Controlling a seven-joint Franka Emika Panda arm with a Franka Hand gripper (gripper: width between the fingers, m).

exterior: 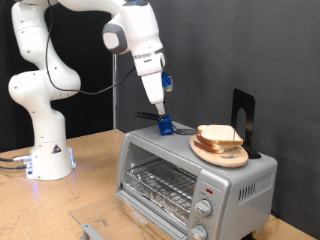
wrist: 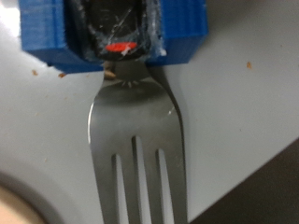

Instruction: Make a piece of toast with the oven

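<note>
Atop the oven point(exterior: 200, 178), jaws open by a fork point(wrist: 138, 140), toast point(exterior: 220, 136) lies just beside them.

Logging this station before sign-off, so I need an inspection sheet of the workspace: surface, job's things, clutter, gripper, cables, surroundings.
Surface: wooden tabletop, carrying the oven and the robot base.
Job's things: silver toaster oven, glass door open, wire rack inside bare; two slices of bread on a round wooden plate on the oven's roof.
Clutter: black upright stand behind the plate.
Gripper: gripper low over the oven roof at a blue block; the wrist view shows a metal fork seated in the blue holder.
Cables: cable at the base; another along the arm.
Surroundings: black backdrop.
</note>
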